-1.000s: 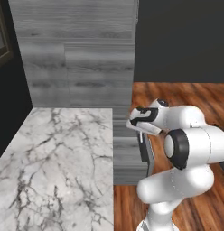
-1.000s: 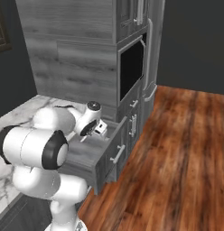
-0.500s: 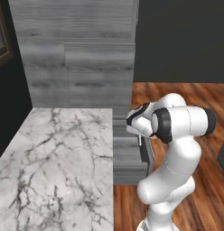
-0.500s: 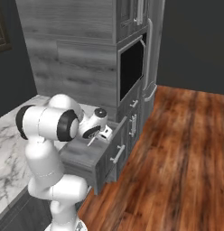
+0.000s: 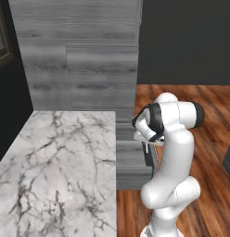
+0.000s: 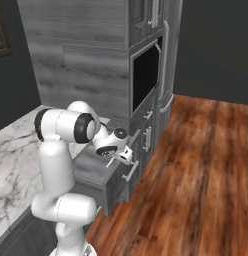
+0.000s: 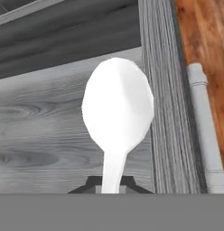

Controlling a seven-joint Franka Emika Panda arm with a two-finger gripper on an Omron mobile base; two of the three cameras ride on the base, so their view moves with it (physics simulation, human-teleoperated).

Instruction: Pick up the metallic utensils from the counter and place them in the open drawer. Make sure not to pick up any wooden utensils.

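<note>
Gripping a pale silvery spoon [image 7: 117, 108] by its thin handle, the gripper [image 7: 111, 184] is hanging over the open drawer [image 7: 50, 131], its two dark fingertips closed against the handle at the bottom of the hand view. The spoon's oval bowl is pointing away from the hand and is hovering above the drawer's grey wood-grain floor, close to the inner side of the drawer front. Beyond that front, the silver bar handle [image 7: 203, 131] is running alongside, with red-brown wooden flooring [image 7: 204, 31] past it. From the right base view, the gripper [image 6: 121, 155] is reaching out from the white arm [image 6: 66, 127] over the drawer [image 6: 98, 172], which is standing pulled out from the dark grey cabinets. From the left base view, the arm is bending down beside the white marble counter [image 5: 56, 166], and the gripper [image 5: 147, 139] is sitting above the drawer [image 5: 130, 159]. The visible stretch of counter is showing no utensils. This is looking like the placing step for one metallic utensil: the spoon is already positioned over the drawer. The next move is likely calling for a short descent, then parting the fingers so the spoon drops flat inside, clear of the drawer front.
</note>
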